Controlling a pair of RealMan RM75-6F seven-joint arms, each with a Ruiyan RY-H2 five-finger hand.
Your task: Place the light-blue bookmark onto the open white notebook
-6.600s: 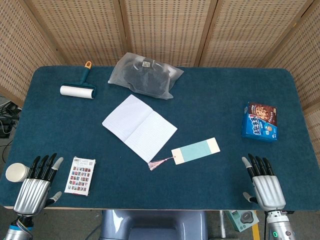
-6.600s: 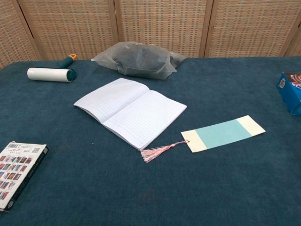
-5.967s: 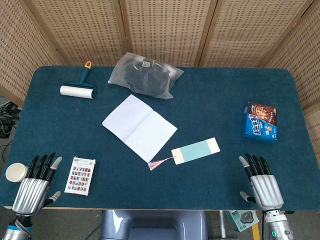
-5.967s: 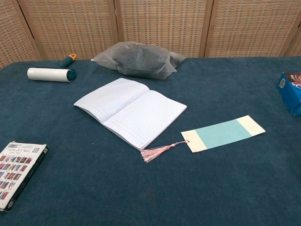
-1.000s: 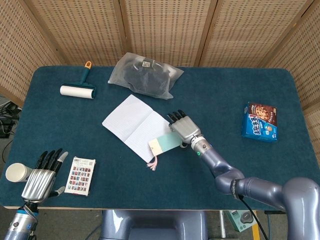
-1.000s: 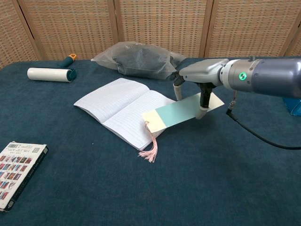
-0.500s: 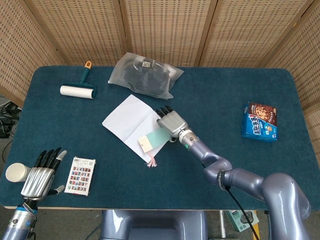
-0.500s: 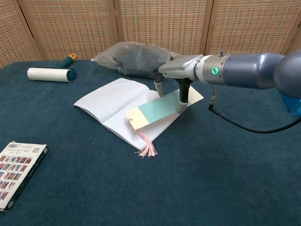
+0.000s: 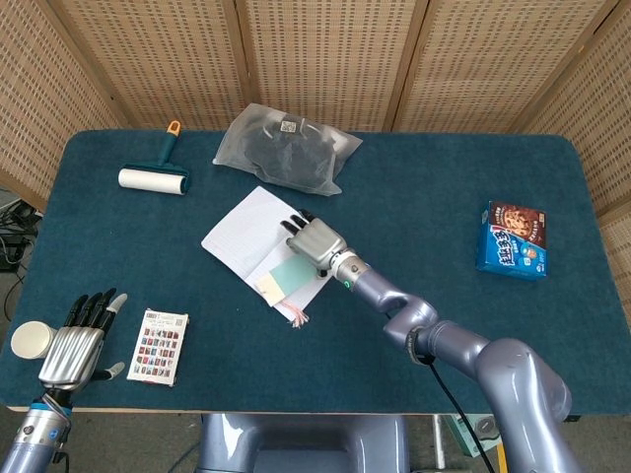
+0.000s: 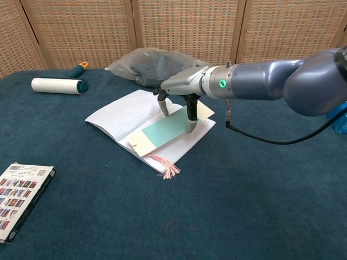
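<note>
The open white notebook (image 9: 246, 229) (image 10: 120, 115) lies left of the table's centre. The light-blue bookmark (image 9: 287, 274) (image 10: 164, 131) with cream ends sits slanted over the notebook's right page, and its pink tassel (image 9: 300, 315) (image 10: 166, 166) hangs off the near edge. My right hand (image 9: 315, 241) (image 10: 182, 85) reaches in from the right and pinches the bookmark's light-blue middle between fingertips; whether the near end touches the page is unclear. My left hand (image 9: 72, 351) rests at the front left edge, fingers apart and holding nothing. It does not show in the chest view.
A lint roller (image 9: 153, 178) (image 10: 56, 85) lies at the back left, and a plastic bag of dark stuff (image 9: 287, 148) (image 10: 160, 67) behind the notebook. A card box (image 9: 158, 347) (image 10: 19, 198) sits front left beside a white roll (image 9: 30, 340). A blue cookie box (image 9: 514, 239) stands at the right.
My right hand has carried the bookmark further left, from the notebook's right edge to over its right page. The tassel followed. The left hand has barely moved.
</note>
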